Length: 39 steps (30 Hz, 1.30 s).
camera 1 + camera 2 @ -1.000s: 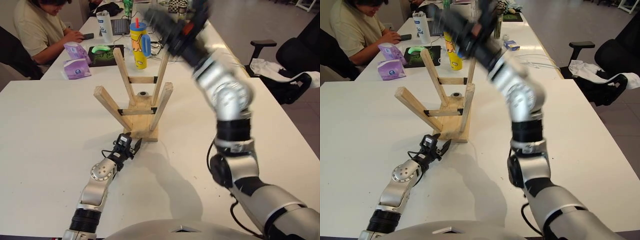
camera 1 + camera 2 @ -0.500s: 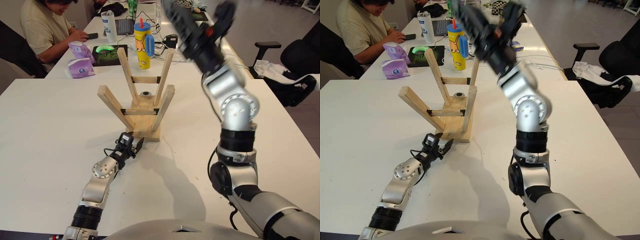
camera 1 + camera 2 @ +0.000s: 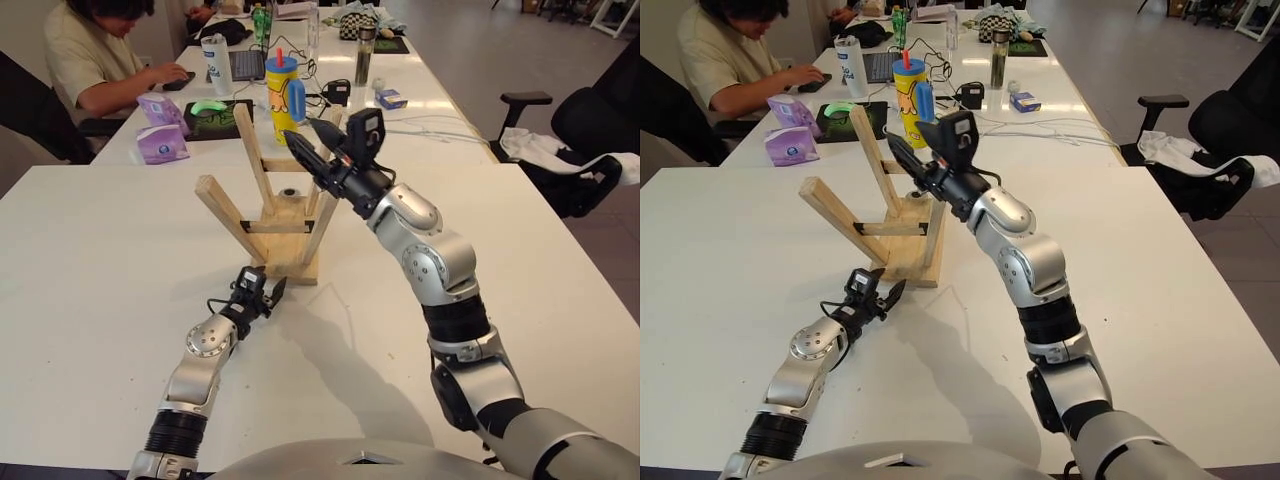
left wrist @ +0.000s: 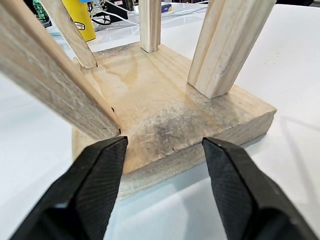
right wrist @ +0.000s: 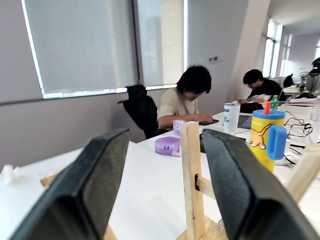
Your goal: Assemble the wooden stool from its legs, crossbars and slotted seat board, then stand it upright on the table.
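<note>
On the white bench (image 3: 90, 300) the stool (image 3: 277, 205) is seen assembled but inverted. The slotted seat board (image 3: 292, 255) is laid flat on the bench top. The four legs (image 3: 222, 212) are pointed up and splayed outward. Two crossbars are noted: the near crossbar (image 3: 272, 226) is fixed between the stool's two near legs, the far crossbar (image 3: 286, 162) between its two far legs.

The left hand (image 3: 268, 286) is laid low on the bench at the stool's near side, just short of the seat board's near edge. It is released: the fingers (image 4: 95, 200) are spread wide and nothing is gripped. In the left wrist view the board's edge is seen between and just beyond them. Whether the tips touch the board cannot be told.

The right hand (image 3: 300, 130) is held in the air at the stool's right side, near the top of the near right leg. It is also released, the fingers (image 5: 95, 185) parted and nothing grasped. In the right wrist view one far leg (image 5: 192, 185) is seen through the gap. Contact with that leg cannot be determined.

Beyond the stool, on the adjoining bench, a yellow cup (image 3: 284, 95) with blue handle and red straw is noted. Two purple packs (image 3: 165, 145) are noted beyond the stool to its left. A black office chair (image 3: 590, 150) is placed well off to the stool's right.
</note>
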{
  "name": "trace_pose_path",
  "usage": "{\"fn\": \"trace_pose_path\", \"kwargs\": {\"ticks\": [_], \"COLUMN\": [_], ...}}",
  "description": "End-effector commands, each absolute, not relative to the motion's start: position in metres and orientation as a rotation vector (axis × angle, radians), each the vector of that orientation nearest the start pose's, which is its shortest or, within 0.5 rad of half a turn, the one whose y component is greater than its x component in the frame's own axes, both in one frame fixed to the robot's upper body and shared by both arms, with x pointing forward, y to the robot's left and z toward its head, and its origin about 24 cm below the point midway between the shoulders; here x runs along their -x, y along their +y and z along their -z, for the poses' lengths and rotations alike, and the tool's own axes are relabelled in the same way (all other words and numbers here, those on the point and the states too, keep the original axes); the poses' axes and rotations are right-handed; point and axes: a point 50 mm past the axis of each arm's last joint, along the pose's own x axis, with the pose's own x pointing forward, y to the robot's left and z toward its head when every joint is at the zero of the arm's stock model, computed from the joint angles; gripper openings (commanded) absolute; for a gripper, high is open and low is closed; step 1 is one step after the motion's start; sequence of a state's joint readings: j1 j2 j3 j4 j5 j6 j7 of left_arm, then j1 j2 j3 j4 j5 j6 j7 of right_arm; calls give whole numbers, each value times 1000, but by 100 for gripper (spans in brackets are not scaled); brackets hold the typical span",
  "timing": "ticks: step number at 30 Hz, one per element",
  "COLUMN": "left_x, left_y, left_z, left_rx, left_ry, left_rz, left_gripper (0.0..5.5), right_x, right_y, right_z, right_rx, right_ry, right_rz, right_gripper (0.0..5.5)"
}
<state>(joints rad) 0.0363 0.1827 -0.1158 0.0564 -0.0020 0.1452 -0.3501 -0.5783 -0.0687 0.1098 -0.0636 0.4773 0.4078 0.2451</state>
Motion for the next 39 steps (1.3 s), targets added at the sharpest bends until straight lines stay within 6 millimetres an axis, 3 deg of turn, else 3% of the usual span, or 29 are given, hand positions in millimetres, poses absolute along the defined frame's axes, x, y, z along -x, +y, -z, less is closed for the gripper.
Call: {"fn": "trace_pose_path", "kwargs": {"ticks": [1, 4, 7, 9, 12, 15, 20, 23, 26, 27, 29, 31, 36, 39], "left_x": [-228, -213, -186, -169, -154, -175, -225, -243, -261, -263, -263, -262, -258, -245], "left_y": [146, 143, 156, 175, 201, 221, 224, 223, 192, 179, 165, 164, 201, 221], "left_z": [-15, -51, -74, -70, -59, -72, -117, -127, -124, -119, -110, -104, -90, -79], "left_rx": [-58, -74, -167, -207, -175, -123, -77, -118, -178, -196, -210, -204, -215, -223], "left_ry": [171, -58, -197, -160, -75, -120, -254, -252, -224, -197, -157, -124, -37, 26], "left_rz": [378, 429, 365, 232, 7, -135, -235, -262, -94, -35, 27, 28, -120, -191], "left_gripper": [279, 279, 279, 276, 276, 276, 276, 276, 276, 276, 276, 276, 276, 276], "right_x": [-327, -322, -314, -303, -286, -279, -282, -288, -281, -274, -261, -268, -286, -296], "right_y": [-106, -131, -159, -165, -157, -143, -148, -115, -53, -31, -7, -20, -75, -94], "right_z": [-159, -159, -139, -128, -120, -115, -101, -118, -139, -134, -122, -112, -79, -77], "right_rx": [-177, -162, -123, -162, -190, -218, -189, -219, -212, -172, -100, -106, 11, 44], "right_ry": [-129, -173, -104, -73, -49, -32, 2, -53, -120, -96, -48, 2, 164, 176], "right_rz": [-502, -413, -268, -213, -186, -169, -73, -219, -527, -641, -819, -752, -540, -507], "right_gripper": [268, 268, 268, 240, 195, 147, 76, 29, 2, 2, 2, 2, 2, 2]}}
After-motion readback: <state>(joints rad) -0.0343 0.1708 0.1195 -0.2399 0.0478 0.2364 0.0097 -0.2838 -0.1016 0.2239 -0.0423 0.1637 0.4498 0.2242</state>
